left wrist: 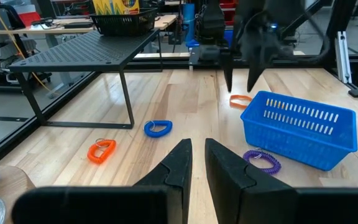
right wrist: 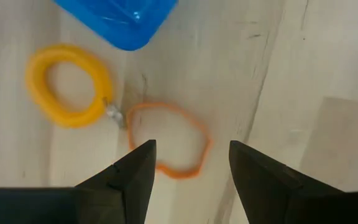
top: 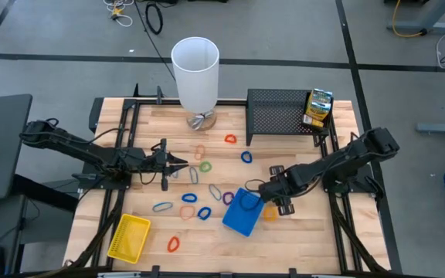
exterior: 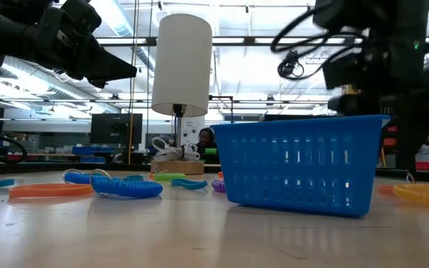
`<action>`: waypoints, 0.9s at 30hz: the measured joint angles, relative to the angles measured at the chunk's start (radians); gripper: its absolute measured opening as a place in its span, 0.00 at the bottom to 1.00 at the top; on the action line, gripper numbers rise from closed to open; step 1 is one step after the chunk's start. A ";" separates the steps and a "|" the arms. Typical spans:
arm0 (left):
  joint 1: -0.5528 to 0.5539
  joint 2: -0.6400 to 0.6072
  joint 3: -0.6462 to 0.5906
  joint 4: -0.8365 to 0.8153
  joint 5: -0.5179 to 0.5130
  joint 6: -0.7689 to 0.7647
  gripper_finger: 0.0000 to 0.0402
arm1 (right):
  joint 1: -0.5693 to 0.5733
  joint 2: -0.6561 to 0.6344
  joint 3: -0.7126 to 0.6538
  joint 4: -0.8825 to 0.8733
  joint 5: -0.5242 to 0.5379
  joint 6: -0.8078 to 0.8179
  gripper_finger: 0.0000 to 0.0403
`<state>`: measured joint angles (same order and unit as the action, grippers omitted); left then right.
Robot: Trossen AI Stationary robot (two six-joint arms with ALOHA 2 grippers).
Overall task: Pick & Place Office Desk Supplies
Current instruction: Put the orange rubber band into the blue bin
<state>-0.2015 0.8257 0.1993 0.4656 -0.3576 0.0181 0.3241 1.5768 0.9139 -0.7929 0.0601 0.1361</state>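
My right gripper (right wrist: 191,165) hangs open, pointing down over an orange rubber-band loop (right wrist: 169,140) that lies flat on the table. It touches nothing. Beside that loop lie a yellow loop (right wrist: 67,84) and the corner of the blue tray (top: 243,211), which stands on its bottom. From the left wrist view the right gripper's fingers (left wrist: 229,81) stand above the orange loop (left wrist: 241,99). My left gripper (left wrist: 197,163) waits level over the table's left half, with a narrow gap and nothing in it. A yellow tray (top: 129,236) sits near the front left.
Several coloured loops (top: 199,174) lie scattered over the table's middle. A tall white cylinder (top: 195,73) stands at the far edge. The black mesh rack (top: 280,116) at the far right carries a green-yellow box (top: 318,106).
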 joint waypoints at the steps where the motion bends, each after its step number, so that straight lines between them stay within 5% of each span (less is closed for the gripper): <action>1: 0.000 0.000 0.000 0.000 0.000 0.000 0.13 | -0.006 0.000 -0.017 0.021 -0.001 -0.008 0.52; 13: 0.000 0.000 0.000 0.000 0.000 -0.003 0.13 | -0.049 0.000 -0.132 0.181 -0.020 -0.072 0.39; 21: 0.000 0.013 0.000 0.000 -0.006 -0.004 0.13 | -0.049 -0.002 -0.154 0.217 -0.019 -0.073 0.05; 27: 0.000 0.044 0.000 0.003 -0.008 -0.016 0.13 | -0.036 0.001 -0.138 0.180 0.033 -0.045 0.01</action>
<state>-0.2016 0.8693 0.1993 0.4682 -0.3656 0.0025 0.2883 1.5778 0.7758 -0.6127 0.0935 0.0916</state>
